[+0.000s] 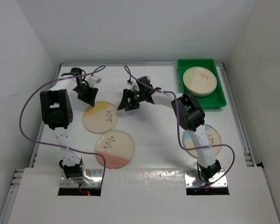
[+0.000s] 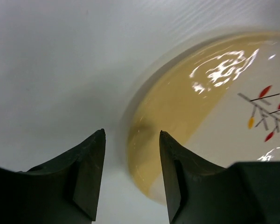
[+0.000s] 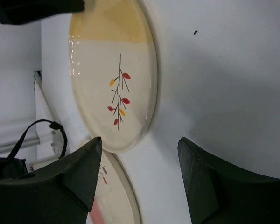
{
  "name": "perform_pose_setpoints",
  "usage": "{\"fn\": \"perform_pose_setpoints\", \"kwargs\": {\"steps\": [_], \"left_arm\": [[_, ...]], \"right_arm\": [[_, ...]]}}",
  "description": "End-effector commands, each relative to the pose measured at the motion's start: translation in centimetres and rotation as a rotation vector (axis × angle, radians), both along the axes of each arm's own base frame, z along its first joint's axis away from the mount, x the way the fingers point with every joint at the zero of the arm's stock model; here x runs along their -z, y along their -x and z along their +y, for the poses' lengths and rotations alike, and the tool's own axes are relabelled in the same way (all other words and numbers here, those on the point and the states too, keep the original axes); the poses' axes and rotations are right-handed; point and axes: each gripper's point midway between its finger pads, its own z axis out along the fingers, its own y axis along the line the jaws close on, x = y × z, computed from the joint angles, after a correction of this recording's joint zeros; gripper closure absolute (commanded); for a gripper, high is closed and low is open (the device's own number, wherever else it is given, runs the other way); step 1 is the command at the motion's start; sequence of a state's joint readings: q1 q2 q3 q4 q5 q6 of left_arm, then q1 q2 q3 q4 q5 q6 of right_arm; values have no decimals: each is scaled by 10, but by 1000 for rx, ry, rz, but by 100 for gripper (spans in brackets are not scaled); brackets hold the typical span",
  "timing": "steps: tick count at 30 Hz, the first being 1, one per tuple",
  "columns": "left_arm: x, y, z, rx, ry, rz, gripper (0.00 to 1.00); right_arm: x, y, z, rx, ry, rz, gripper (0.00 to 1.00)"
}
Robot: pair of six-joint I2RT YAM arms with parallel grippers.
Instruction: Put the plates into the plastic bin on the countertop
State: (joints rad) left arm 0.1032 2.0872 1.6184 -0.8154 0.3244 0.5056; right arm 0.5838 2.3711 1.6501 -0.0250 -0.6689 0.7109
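Observation:
A yellow-segment plate [image 1: 101, 117] lies on the white countertop [image 1: 149, 135] left of centre, a pink-segment plate [image 1: 114, 148] in front of it. A blue-segment plate [image 1: 213, 138] lies at the right, partly under the right arm. A stack of plates [image 1: 200, 80] sits in the green bin [image 1: 220, 99] at the back right. My left gripper [image 1: 88, 97] is open, its jaws straddling the yellow plate's [image 2: 196, 107] far rim. My right gripper [image 1: 127, 104] is open and empty, just right of the yellow plate [image 3: 113, 70]; the pink plate [image 3: 113, 196] shows by its left finger.
Purple cables loop from both arms over the table's left and right sides. White walls close in the back and both sides. Metal edge rails [image 1: 238, 126] run along the table's sides.

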Motion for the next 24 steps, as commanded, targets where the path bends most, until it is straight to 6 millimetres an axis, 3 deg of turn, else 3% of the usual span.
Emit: {"fn": "perform_pose_setpoints", "kwargs": {"steps": [1, 4, 6, 7, 10, 13, 14, 16, 17, 18, 21, 24], "left_arm": [[16, 34, 5, 9, -18, 134, 49], [32, 46, 2, 6, -23, 192, 57], [43, 48, -2, -5, -1, 216, 71], [43, 48, -4, -13, 12, 219, 82], [41, 47, -18, 13, 52, 214, 100], [13, 31, -31, 24, 126, 134, 100], [-12, 18, -33, 33, 137, 59, 100], [-43, 6, -40, 62, 168, -30, 100], [-60, -1, -44, 79, 164, -78, 100], [-81, -3, -46, 97, 167, -133, 100], [-102, -7, -56, 126, 171, -192, 100], [-103, -4, -64, 144, 190, -197, 100]], "right_arm": [[-41, -11, -4, 12, -5, -135, 35], [-44, -13, -6, 20, -1, -145, 35], [-42, -13, -5, 20, 2, -137, 35], [-42, -12, -3, 18, 1, -132, 35], [-33, -13, -6, 19, 20, -115, 35], [-25, -10, -6, -2, 28, -89, 33], [-13, -5, -6, -29, 40, -72, 32], [-9, -7, -6, -34, 53, -55, 32], [8, -4, -8, -38, 73, -23, 31], [8, -6, -8, -40, 72, -27, 30], [21, -5, -6, -36, 66, 8, 30], [25, -8, -2, -22, 43, 38, 30]]}}
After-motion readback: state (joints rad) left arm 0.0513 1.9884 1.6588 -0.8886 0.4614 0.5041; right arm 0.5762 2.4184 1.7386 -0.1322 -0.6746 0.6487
